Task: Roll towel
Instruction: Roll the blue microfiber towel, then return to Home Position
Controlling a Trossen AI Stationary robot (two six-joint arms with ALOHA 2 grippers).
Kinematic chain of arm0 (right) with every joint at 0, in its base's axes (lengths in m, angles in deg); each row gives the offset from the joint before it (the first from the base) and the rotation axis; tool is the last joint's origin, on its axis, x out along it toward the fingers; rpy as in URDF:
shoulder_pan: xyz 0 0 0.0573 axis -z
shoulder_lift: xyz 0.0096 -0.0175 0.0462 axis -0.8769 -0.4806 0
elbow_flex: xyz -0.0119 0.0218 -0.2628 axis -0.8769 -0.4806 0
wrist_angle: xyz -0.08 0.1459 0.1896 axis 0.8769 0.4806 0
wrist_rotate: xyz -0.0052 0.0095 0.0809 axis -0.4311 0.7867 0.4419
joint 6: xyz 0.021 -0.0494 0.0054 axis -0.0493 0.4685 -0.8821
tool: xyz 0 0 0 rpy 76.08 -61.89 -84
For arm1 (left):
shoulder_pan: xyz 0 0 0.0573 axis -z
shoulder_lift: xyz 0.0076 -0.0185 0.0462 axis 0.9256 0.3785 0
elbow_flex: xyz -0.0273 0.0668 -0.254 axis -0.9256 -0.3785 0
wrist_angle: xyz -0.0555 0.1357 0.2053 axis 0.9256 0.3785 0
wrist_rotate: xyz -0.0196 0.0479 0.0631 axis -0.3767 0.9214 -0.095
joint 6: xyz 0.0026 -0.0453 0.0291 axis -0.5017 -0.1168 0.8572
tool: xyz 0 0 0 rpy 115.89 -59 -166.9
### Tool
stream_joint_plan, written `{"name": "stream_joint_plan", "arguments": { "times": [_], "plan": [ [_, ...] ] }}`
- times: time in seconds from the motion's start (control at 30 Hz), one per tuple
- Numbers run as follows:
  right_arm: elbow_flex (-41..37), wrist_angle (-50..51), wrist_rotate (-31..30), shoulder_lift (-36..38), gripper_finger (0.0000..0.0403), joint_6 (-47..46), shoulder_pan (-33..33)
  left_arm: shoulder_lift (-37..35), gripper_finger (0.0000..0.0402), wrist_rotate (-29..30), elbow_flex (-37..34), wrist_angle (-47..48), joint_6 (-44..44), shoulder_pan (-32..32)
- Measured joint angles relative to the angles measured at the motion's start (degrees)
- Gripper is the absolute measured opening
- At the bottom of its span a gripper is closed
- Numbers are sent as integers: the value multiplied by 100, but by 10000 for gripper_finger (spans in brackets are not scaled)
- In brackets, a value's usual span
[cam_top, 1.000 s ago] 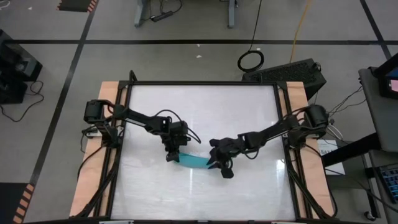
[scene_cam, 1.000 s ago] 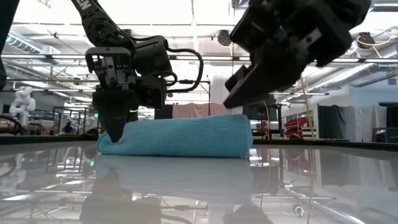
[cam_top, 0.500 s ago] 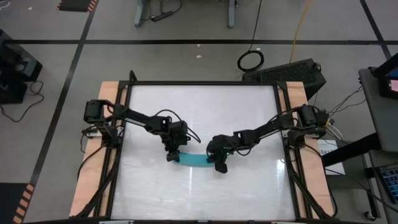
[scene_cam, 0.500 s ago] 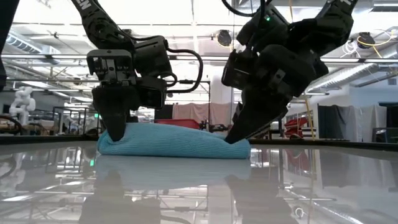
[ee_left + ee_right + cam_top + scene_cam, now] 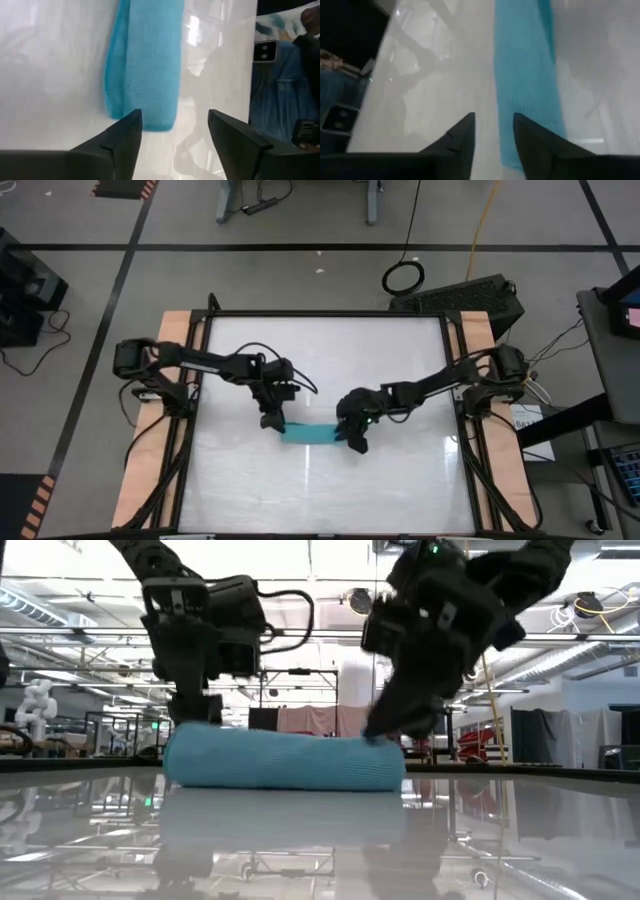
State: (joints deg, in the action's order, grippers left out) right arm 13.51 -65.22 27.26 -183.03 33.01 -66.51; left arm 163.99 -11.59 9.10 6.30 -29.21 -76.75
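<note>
A small turquoise-blue cloth towel [image 5: 308, 434] lies rolled into a log near the middle of the glossy white tabletop [image 5: 400, 350], the left pincer [image 5: 270, 421] spread and empty above one end, the right pincer [image 5: 354, 442] part-spread and empty at the other, suggesting only withdrawal remains.

Low view: both arms cut off by the top edge, at 12 o'clock.

Rolled turquoise-blue cloth towel [image 5: 285, 760]: its end at 3 o'clock is partly covered by the dark right gripper [image 5: 385, 728]; whether the tips touch the cloth cannot be told.

Left wrist view: towel [image 5: 145, 70] runs out of the picture at 12 o'clock, far end unseen. Its near end sits partly behind one dark finger [image 5: 122, 137].

Right wrist view: towel [image 5: 527, 85] also cut off at 12 o'clock; near end partly hidden behind a finger [image 5: 535, 140].

High view: the left gripper [image 5: 271, 420] fingers are too small to make out.
</note>
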Motion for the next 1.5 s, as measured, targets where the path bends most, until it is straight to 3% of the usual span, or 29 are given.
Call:
{"name": "stream_joint_plan", "arguments": {
  "times": [0.23, 0.43, 0.73, 0.9, 1.03, 1.23, 1.37, 1.5],
  "plan": [
    [0, 403, -31, 1060, 183, 173, 81, -773, 242, 427, 0, 964, 423, -201],
    [2, 1554, -100, 2348, 190, 374, 10, -1834, 242, 1065, 0, 1138, 396, -19],
    [4, 3090, -1413, 4643, 169, 793, -387, -3994, 242, 4211, -41, 600, 396, 721],
    [-61, 3828, -2084, 5607, 158, 885, -468, -4931, 242, 5238, -346, 100, 270, 976],
    [-640, 3524, -2374, 6391, 148, 809, -464, -5496, 242, 5458, -935, -19, -242, 1063],
    [-2375, 1693, -2625, 7499, 135, 245, -464, -6119, 242, 5505, -2283, -1052, -1384, 1277],
    [-3484, 392, -2714, 7909, 132, -146, -464, -6298, 242, 5860, -2903, -1775, -1681, 1449],
    [-4223, -129, -2747, 8154, 132, -513, -464, -6316, 242, 6124, -3293, -1931, -1855, 1539]
  ]
}}
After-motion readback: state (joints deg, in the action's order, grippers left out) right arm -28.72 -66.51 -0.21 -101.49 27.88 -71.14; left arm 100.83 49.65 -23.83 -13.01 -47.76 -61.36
